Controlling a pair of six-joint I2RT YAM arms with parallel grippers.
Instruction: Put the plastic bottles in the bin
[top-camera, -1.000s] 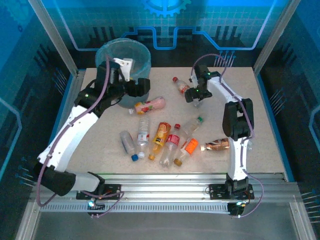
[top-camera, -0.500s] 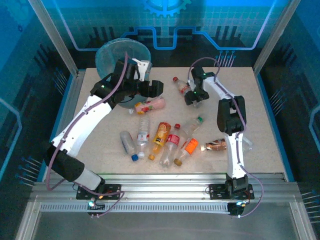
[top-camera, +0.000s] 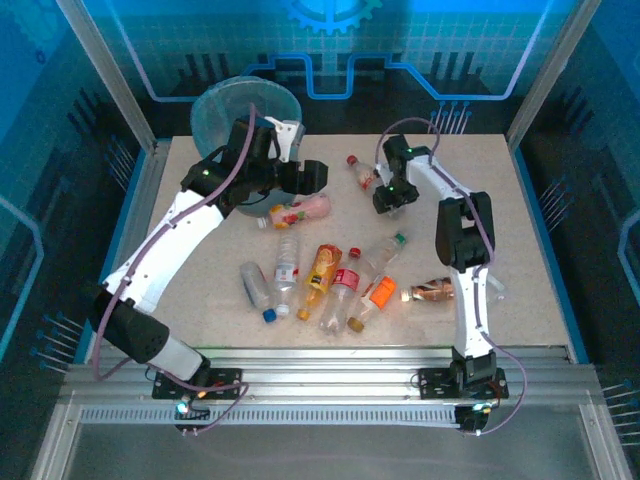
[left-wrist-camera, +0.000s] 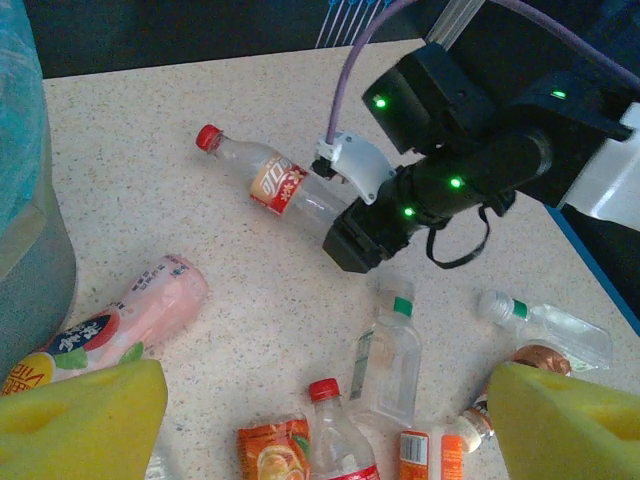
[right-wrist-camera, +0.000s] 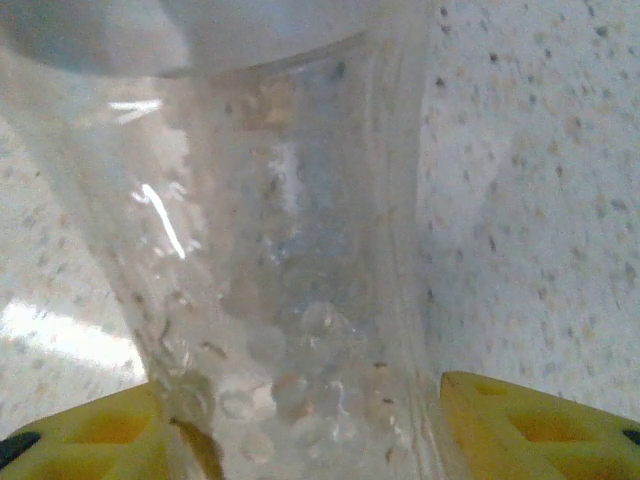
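Ten plastic bottles counted, all lying flat on the speckled beige bench; none seen going into the bin yet.

Round translucent pale-blue bin: at the far left corner, just behind the left pincer and well left of the right pincer.

Left pincer: released, yellow pads spread wide with nothing between them. It hangs above the bench with the pink-labelled bottle roughly below it. Judgement: still spread wide from before, not opened for that bottle.

Right pincer: grasping the clear body of the red-capped, red-labelled bottle. The wrist view shows the clear wall filling the gap, a yellow pad against each side. The cap end sticks out to its left, toward the bin. Judgement: held across the body, since the smooth barrel gives the pads more to bite than the neck.

Other eight bottles: a loose cluster nearer the arm bases than either pincer.

Versus a second ago: the left pincer was at the bin's near rim and has swung right. The right pincer's jaws stood wider and have narrowed onto the bottle, which has barely shifted.
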